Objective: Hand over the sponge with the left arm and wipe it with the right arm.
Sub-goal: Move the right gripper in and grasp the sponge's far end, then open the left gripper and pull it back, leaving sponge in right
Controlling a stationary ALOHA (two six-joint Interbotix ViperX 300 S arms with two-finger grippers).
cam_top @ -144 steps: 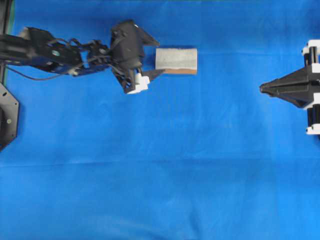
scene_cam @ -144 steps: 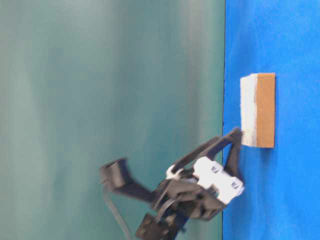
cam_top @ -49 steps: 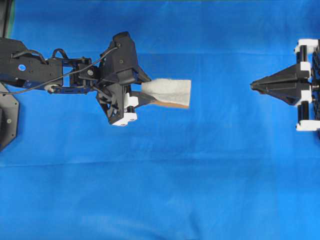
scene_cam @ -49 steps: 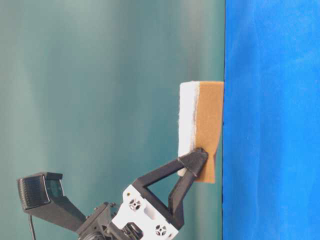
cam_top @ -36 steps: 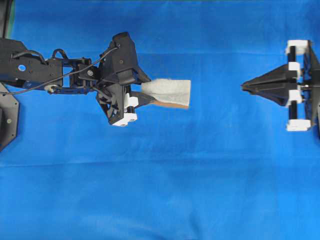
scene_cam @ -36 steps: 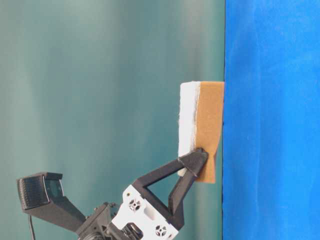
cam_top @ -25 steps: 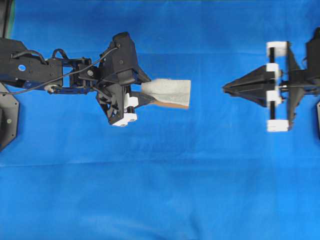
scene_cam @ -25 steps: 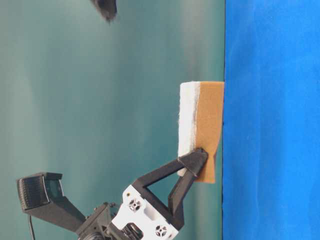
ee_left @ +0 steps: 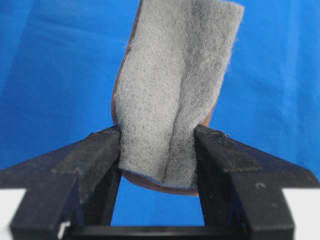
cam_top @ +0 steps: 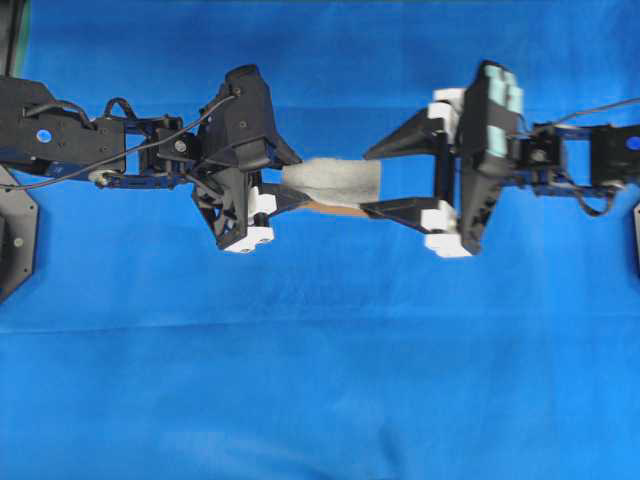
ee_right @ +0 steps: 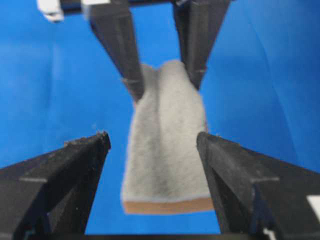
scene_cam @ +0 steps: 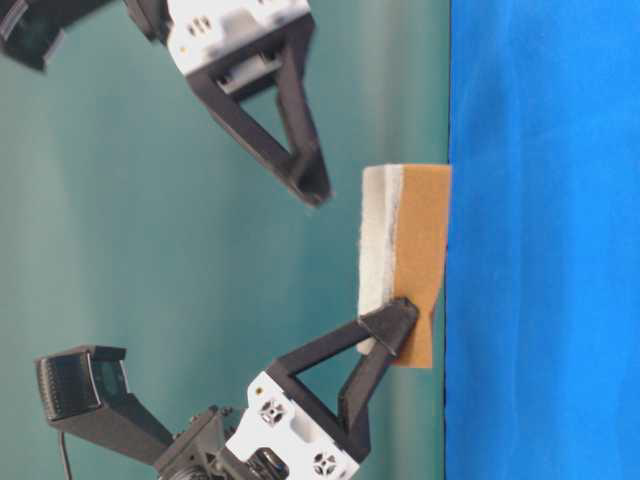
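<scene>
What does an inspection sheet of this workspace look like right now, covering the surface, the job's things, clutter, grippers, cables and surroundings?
Surface: blue cloth over the table, lightly creased.
Job's things: the sponge is held above the cloth, grey fuzzy face up, tan layer beneath, pinched and creased at the held end.
Clutter: nothing seen.
Grippers: the left gripper is shut on the sponge's near end; the right gripper stands open, one finger on each side of the sponge's free end, not yet touching it.
Cables: black cables run exposed along the left arm; a thin one shows at the right arm.
Surroundings: teal-green backdrop behind the table in the table-level view.
</scene>
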